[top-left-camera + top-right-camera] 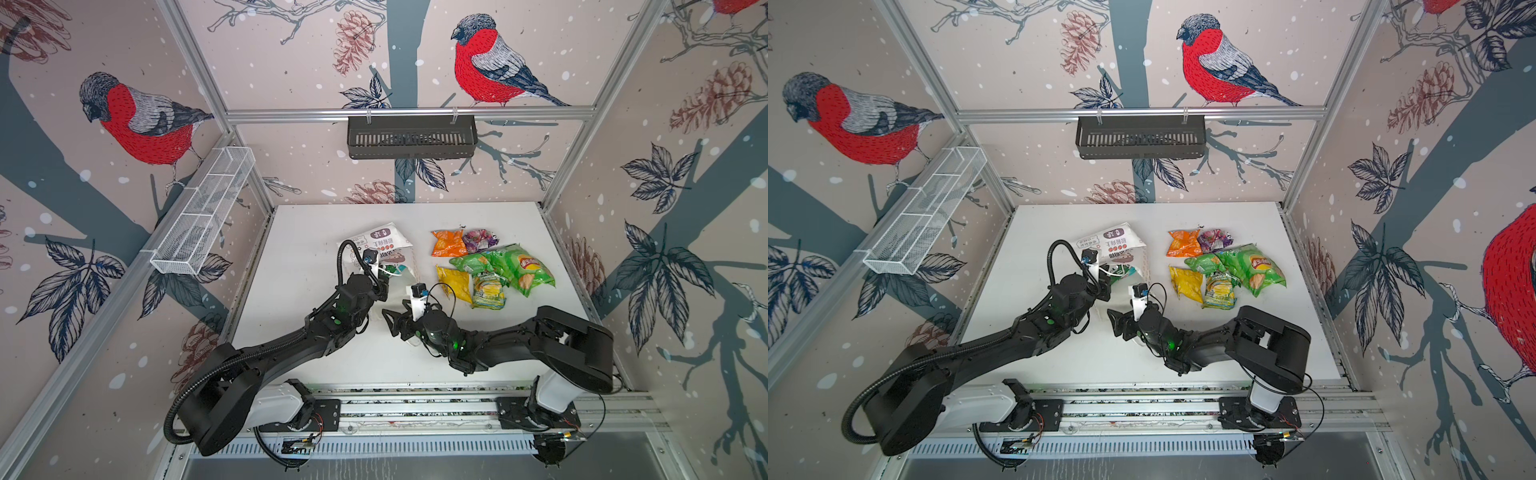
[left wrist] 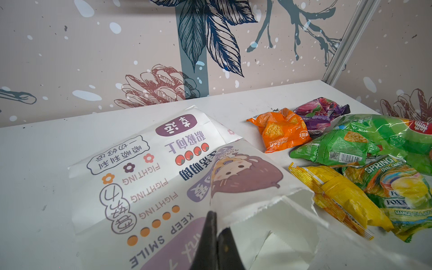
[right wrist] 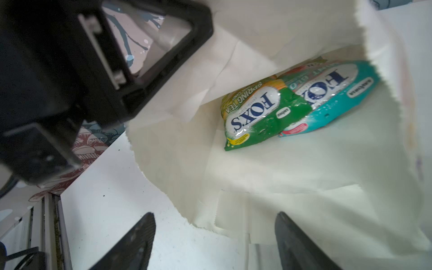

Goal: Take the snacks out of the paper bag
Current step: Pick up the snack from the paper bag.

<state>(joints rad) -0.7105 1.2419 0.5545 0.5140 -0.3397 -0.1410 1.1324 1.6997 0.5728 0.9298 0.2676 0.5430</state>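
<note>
Right wrist view: right gripper (image 3: 214,214) jaws stand wide at the paper bag (image 3: 280,175) mouth; a green packet (image 3: 257,114) and a teal packet (image 3: 334,93) lie inside. Left gripper (image 2: 218,224) jaws pinch its upper edge; other snacks (image 1: 528,266) lie beside it on the desk (image 1: 291,291).

Robot lab cell: aluminium frame (image 1: 291,113), bird-print walls (image 1: 291,62), white tabletop (image 1: 311,249).

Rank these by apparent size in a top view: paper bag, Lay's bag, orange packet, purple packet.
1. paper bag, largest, though partly hidden
2. Lay's bag
3. orange packet
4. purple packet, only slightly smaller than the orange one, so it is a close call
</note>
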